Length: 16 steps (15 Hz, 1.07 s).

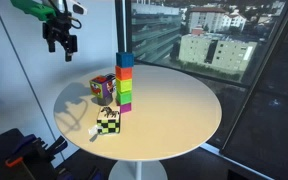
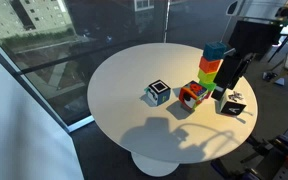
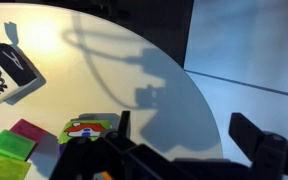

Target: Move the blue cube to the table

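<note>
The blue cube [image 1: 125, 57] is the top of an upright stack, above an orange, a yellow, a green and a magenta cube. It also shows in an exterior view [image 2: 214, 50]. The stack stands on the round cream-white table [image 1: 174, 110]. My gripper [image 1: 61, 43] hangs high in the air, well off to the side of the stack and above the table's edge. It is open and empty. In the wrist view one of its two dark fingers [image 3: 189, 135] overlaps a multi-colour cube and the other lies past the table's edge. The blue cube is out of the wrist view; yellow, green and magenta faces [image 3: 9, 148] show at the lower left.
A multi-colour cube [image 1: 104, 88] stands beside the stack's base. The black-and-pale-green chequered cube [image 1: 107, 121] sits nearer the table's edge. A black-and-white cube [image 2: 232, 107] lies on the table. Windows lie beyond the table.
</note>
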Each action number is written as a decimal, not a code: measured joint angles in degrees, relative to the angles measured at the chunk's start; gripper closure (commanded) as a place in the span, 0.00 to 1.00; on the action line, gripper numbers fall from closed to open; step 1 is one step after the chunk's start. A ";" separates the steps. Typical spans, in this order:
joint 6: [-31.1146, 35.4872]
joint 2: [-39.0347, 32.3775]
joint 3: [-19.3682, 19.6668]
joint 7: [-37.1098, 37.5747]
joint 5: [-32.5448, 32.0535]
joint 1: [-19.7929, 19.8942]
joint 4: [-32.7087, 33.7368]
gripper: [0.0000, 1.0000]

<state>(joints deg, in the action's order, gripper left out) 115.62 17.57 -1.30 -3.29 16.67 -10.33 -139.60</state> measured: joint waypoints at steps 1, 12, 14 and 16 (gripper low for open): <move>0.00 0.03 0.00 0.00 0.00 0.00 0.09 0.00; 4.11 -0.78 -0.92 0.11 -0.11 1.46 0.31 0.00; 6.33 -1.09 -0.98 0.13 -0.21 2.08 0.64 0.00; 8.17 -1.39 -1.00 0.15 -0.73 2.73 1.16 0.00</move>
<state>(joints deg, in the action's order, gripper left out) 123.79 16.18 -2.29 -3.13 15.94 -7.60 -138.43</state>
